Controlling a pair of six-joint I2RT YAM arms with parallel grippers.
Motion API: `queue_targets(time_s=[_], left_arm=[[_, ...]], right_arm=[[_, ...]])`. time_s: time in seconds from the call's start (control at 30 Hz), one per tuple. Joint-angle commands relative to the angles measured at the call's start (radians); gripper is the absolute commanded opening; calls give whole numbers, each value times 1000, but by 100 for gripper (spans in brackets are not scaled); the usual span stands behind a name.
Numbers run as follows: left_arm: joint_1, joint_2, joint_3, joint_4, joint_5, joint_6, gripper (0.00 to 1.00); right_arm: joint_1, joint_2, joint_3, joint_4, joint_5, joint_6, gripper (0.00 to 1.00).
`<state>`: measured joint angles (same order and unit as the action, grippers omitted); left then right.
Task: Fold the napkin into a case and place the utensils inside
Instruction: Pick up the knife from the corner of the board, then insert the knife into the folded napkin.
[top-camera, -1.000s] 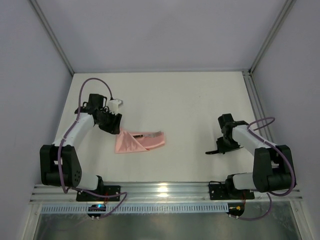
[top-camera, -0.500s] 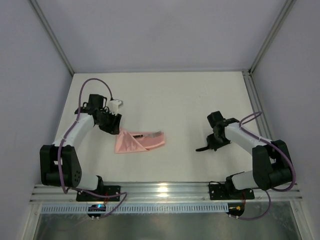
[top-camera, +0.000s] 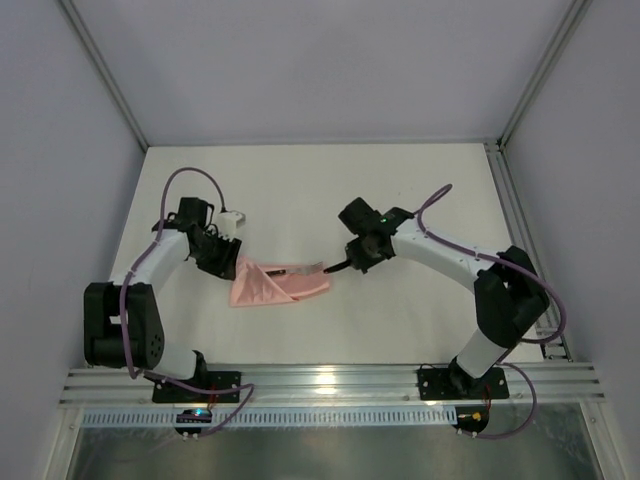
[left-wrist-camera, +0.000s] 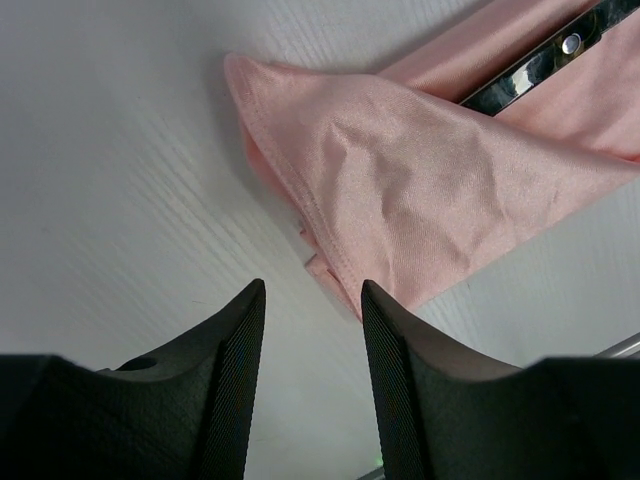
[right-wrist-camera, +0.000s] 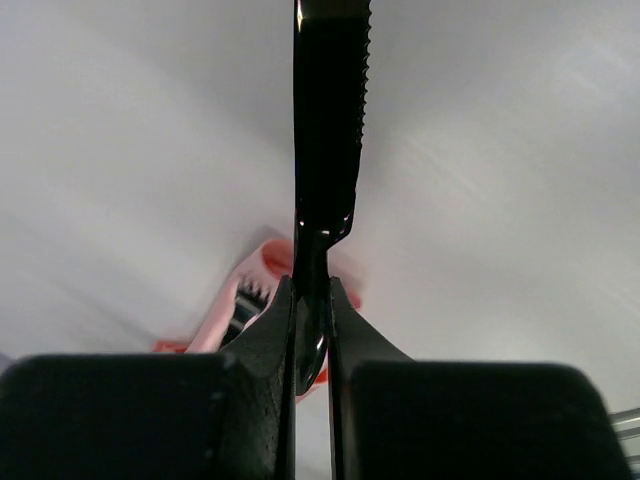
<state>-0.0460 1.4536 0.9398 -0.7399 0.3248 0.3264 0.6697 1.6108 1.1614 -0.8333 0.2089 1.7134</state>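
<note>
Pink case (top-camera: 270, 288) is lying flat on the white table (top-camera: 400, 200), a bit left of centre, as a narrow layered pouch with its wider pointed end toward the left arm.

A fork (top-camera: 312, 267) is sitting in it already. The pale tines are sticking out at the right end, and the dark handle with a rivet (left-wrist-camera: 530, 68) is showing along the open fold in the left wrist view.

Left gripper (top-camera: 230, 265) is hanging at the case's left end with its jaws apart and nothing between them. In its own camera the gap (left-wrist-camera: 310, 300) is lining up with the near folded edge of the cloth (left-wrist-camera: 420, 190), just beside it. Cannot tell if the tips are touching the fabric.

Right gripper (top-camera: 358, 262) is reaching across toward the case's right end, jaws clamped on a dark knife (top-camera: 335, 267). The wrist view is showing the fingers (right-wrist-camera: 265, 340) pinching the thin handle, with the serrated blade (right-wrist-camera: 328, 120) pointing away from the gripper (right-wrist-camera: 308, 290). Pink cloth (right-wrist-camera: 275, 255) and fork tines (right-wrist-camera: 250, 295) are sitting just below it.

From above, the knife's handle end is at the case's right end, near the tines. Cannot tell if it is inside yet.
</note>
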Motion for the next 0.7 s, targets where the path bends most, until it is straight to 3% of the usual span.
queue_targets(time_s=[0.0,0.33,0.67], left_arm=[[8,10,-15,8,20,20,45],[6,39,-44,23,86,17,38],[6,30,-53,8,134,39,27]], right_arm=[[93,101,148,-23,15,127,4],[180,377,409,-134,15,183,3],[257,446,471,-237,-8,235,4]])
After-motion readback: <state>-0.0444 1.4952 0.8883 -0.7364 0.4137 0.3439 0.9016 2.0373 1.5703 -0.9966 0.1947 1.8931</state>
